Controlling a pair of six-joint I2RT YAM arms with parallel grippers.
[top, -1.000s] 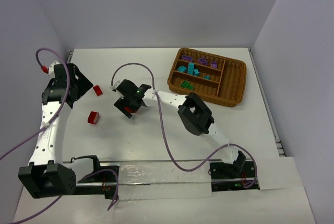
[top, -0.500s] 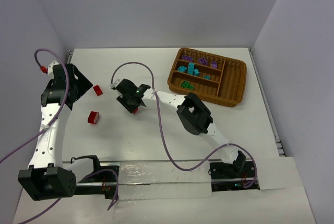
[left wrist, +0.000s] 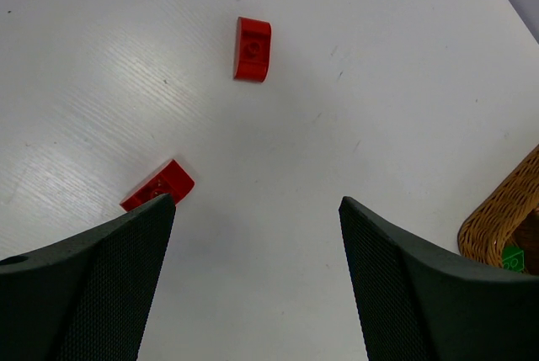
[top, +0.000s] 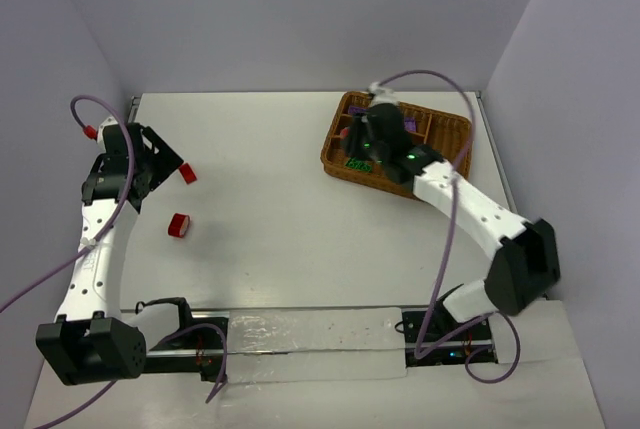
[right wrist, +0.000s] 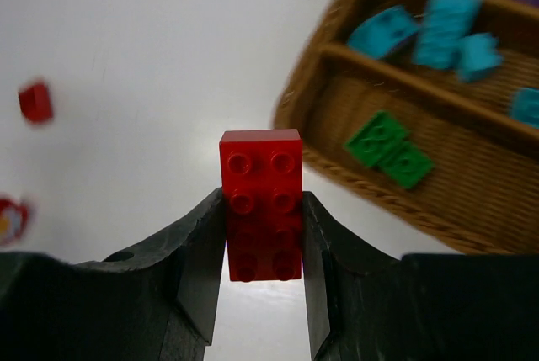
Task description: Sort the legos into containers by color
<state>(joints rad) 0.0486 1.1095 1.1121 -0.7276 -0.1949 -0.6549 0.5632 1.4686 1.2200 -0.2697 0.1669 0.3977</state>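
My right gripper [right wrist: 261, 196] is shut on a red two-by-four lego [right wrist: 261, 177] held studs up, just off the near-left edge of the wicker tray [right wrist: 312, 58]. In the top view this gripper [top: 361, 143] hovers over the tray's [top: 455, 159] left end. Green legos [right wrist: 387, 149] lie in the nearest slot, teal legos [right wrist: 438, 29] in the one behind, and purple ones [top: 408, 124] at the back. My left gripper [left wrist: 257, 201] stands open over bare table. A flat red lego [left wrist: 157, 187] lies by its left finger, with a rounded red lego [left wrist: 253, 48] farther off.
The two loose red legos [top: 187, 174] [top: 179, 225] lie on the left of the white table, close to the left arm. The tray's corner [left wrist: 505, 218] shows at the right edge of the left wrist view. Walls close in the table on three sides.
The right gripper shut on the red lego left of the table's centre, and the arm swung it right to the tray's left end. The left arm barely moved.
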